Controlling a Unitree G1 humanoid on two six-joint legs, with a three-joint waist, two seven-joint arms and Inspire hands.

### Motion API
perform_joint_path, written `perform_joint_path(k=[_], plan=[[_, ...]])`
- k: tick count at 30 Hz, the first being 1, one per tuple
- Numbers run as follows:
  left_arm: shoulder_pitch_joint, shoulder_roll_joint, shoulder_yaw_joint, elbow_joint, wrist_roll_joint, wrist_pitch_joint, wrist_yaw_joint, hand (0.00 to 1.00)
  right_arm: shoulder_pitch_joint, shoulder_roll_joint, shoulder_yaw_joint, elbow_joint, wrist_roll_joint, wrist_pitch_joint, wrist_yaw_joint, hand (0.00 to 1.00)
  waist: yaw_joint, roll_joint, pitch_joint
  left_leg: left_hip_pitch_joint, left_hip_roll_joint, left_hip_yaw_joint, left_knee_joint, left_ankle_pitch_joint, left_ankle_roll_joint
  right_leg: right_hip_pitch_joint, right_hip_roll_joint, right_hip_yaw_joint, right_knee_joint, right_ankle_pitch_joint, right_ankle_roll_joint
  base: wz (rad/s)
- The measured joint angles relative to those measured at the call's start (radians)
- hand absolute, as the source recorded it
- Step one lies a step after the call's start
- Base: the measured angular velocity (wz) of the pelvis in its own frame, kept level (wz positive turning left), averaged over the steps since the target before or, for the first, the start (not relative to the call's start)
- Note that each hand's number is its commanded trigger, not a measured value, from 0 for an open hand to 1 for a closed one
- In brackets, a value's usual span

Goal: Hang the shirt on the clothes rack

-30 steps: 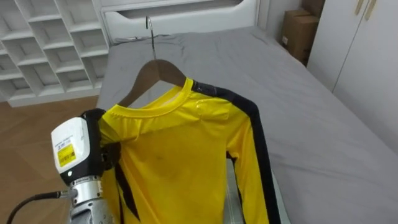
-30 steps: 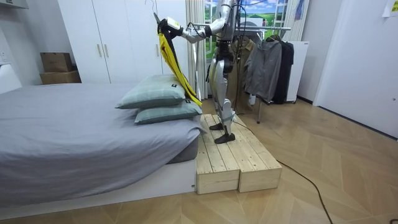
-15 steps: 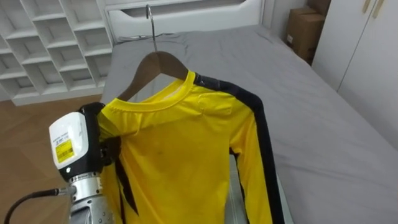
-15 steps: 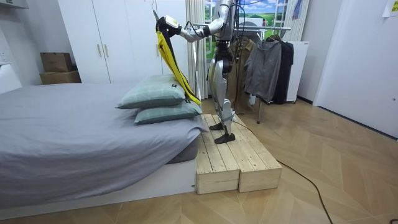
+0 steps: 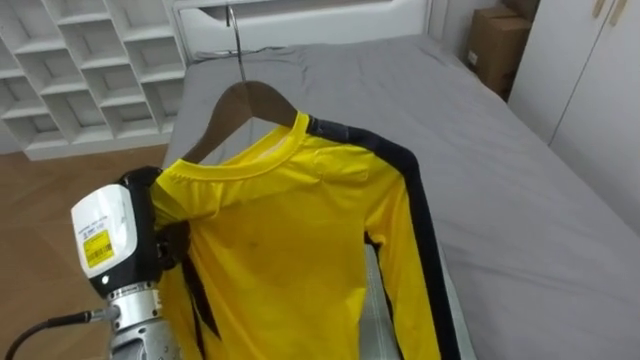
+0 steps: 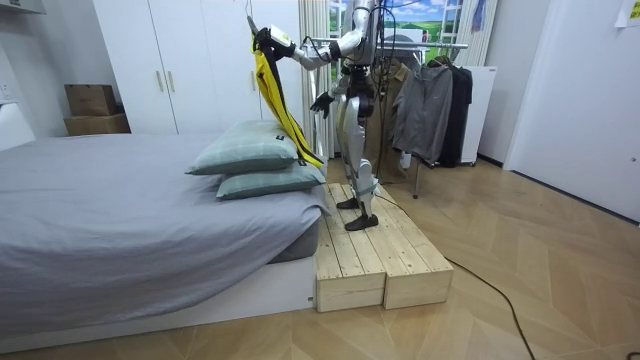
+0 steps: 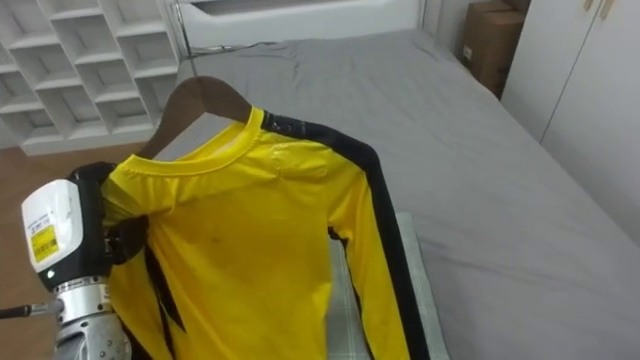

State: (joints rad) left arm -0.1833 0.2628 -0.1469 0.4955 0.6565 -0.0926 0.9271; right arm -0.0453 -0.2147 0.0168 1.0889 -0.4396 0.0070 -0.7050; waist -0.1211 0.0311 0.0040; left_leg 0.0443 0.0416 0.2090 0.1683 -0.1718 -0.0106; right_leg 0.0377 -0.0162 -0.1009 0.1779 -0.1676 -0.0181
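A yellow long-sleeved shirt (image 5: 290,250) with black stripes along the sleeves hangs on a wooden hanger (image 5: 250,100) whose metal hook (image 5: 233,40) points up. My left hand (image 5: 160,235) is raised at the lower left, its dark fingers shut on the shirt's near shoulder over the hanger's end. In the room view the shirt (image 6: 275,95) hangs down beside the pillows from that hand (image 6: 266,40). My right hand (image 6: 322,102) is low in front of my body, fingers spread, holding nothing.
I stand on a wooden platform (image 6: 380,255) at the side of a grey bed (image 5: 480,180) with two pillows (image 6: 255,160). Behind me a clothes rail (image 6: 430,45) carries dark garments (image 6: 425,105). White shelving (image 5: 80,70) and a cardboard box (image 5: 500,40) stand beyond the bed.
In the room view my right hand has swung out in front of my body. The shirt and left hand stay raised; the eye view shifted slightly.
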Motion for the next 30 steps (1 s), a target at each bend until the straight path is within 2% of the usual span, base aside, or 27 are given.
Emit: perform_joint_path(k=[2, 6, 8, 12, 14, 19, 23, 30], plan=[[0.007, 0.000, -0.022, -0.004, -0.020, 0.000, -0.003, 1.00, 0.005, 0.000, 0.002, -0.123, -0.072, -0.004, -0.046, 0.00, 0.019, -0.003, 0.0009, 0.000, 0.000, 0.000, 0.000, 0.000, 0.000, -0.001, 0.000, -0.001, -0.005, 0.000, 0.000, 0.00], [0.009, -0.001, -0.026, -0.004, -0.017, 0.005, -0.007, 1.00, 0.006, 0.001, 0.032, -0.299, -0.179, -0.012, -0.102, 0.00, 0.034, -0.015, 0.0031, -0.001, 0.000, -0.001, 0.000, 0.000, 0.000, 0.000, 0.000, -0.004, -0.005, 0.000, 0.000, 0.00], [0.009, -0.002, -0.038, -0.006, -0.014, 0.025, -0.014, 1.00, 0.007, 0.002, 0.059, -0.409, -0.245, -0.012, -0.105, 0.00, 0.046, -0.023, 0.0009, -0.007, 0.000, -0.001, 0.000, 0.000, 0.000, 0.002, 0.000, -0.005, -0.007, 0.000, 0.000, 0.03], [0.016, -0.009, -0.044, -0.012, -0.013, 0.061, -0.043, 1.00, 0.006, 0.008, 0.086, -0.562, -0.301, -0.014, -0.104, 0.00, 0.050, -0.025, 0.0007, 0.000, 0.000, 0.001, -0.001, 0.000, 0.000, 0.011, -0.001, -0.006, -0.007, 0.000, 0.000, 0.01], [0.018, -0.019, -0.044, -0.015, -0.007, 0.071, -0.048, 1.00, 0.015, 0.030, 0.101, -0.642, -0.342, -0.014, -0.093, 0.00, 0.049, -0.024, 0.0005, 0.004, 0.000, 0.001, -0.001, 0.000, 0.000, 0.015, -0.001, -0.009, -0.009, 0.000, 0.000, 0.00], [0.030, -0.023, -0.045, -0.077, -0.006, 0.089, -0.097, 1.00, 0.050, 0.038, 0.153, -0.746, -0.364, -0.015, -0.043, 0.00, 0.055, -0.020, -0.0008, 0.001, 0.002, 0.001, 0.000, 0.000, 0.000, 0.012, -0.001, -0.009, -0.007, 0.001, 0.000, 0.00], [0.030, -0.023, -0.058, -0.123, 0.010, 0.086, -0.122, 1.00, 0.058, 0.014, 0.210, -0.804, -0.387, -0.028, 0.007, 0.00, 0.068, -0.013, -0.0055, 0.003, 0.002, 0.004, 0.001, 0.000, 0.000, 0.012, -0.001, -0.008, -0.004, 0.001, -0.001, 0.00], [0.033, -0.024, -0.060, -0.131, 0.086, 0.083, -0.133, 1.00, 0.057, 0.002, 0.245, -0.829, -0.397, -0.055, 0.059, 0.00, 0.088, -0.012, -0.0057, 0.001, 0.003, -0.003, 0.001, 0.000, 0.000, 0.013, 0.000, -0.010, -0.006, 0.001, -0.001, 0.00]])
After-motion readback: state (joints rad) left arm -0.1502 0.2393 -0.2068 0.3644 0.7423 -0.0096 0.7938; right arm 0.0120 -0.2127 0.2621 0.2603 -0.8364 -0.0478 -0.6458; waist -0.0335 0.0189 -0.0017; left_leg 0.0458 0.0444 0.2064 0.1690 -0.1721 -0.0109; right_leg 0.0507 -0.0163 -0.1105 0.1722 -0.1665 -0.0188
